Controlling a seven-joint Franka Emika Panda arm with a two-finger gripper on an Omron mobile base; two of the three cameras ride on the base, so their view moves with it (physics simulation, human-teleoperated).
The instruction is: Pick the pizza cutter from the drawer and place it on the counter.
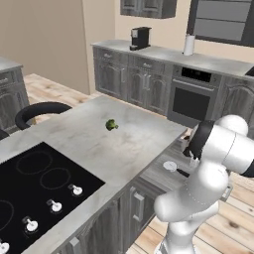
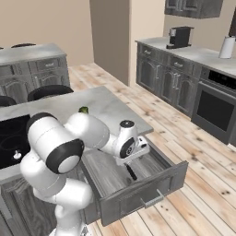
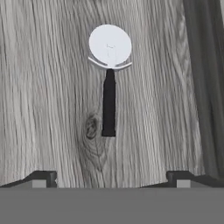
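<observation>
The pizza cutter [image 3: 109, 94] lies flat on the grey wood-grain floor of the open drawer [image 3: 48, 87], its pale round blade away from me and its black handle pointing toward my hand. My gripper [image 3: 111, 180] hangs above it, open, one fingertip on each side of the handle's line and nothing between them. From the left base view the cutter [image 1: 173, 168] shows in the drawer [image 1: 156, 174] beside the arm. The right base view has my hand [image 2: 132, 150] over the pulled-out drawer [image 2: 147, 196], with the cutter's handle [image 2: 132, 173] just below. The marbled counter [image 1: 84, 136] lies to the left.
A small green broccoli floret [image 1: 111, 125] sits on the counter. The black cooktop [image 1: 34, 183] with its knobs takes up the counter's near left. The drawer's side wall [image 3: 205, 87] runs along the right of the hand view. The far wall holds cabinets, an oven [image 1: 191, 101] and a coffee machine [image 1: 140, 37].
</observation>
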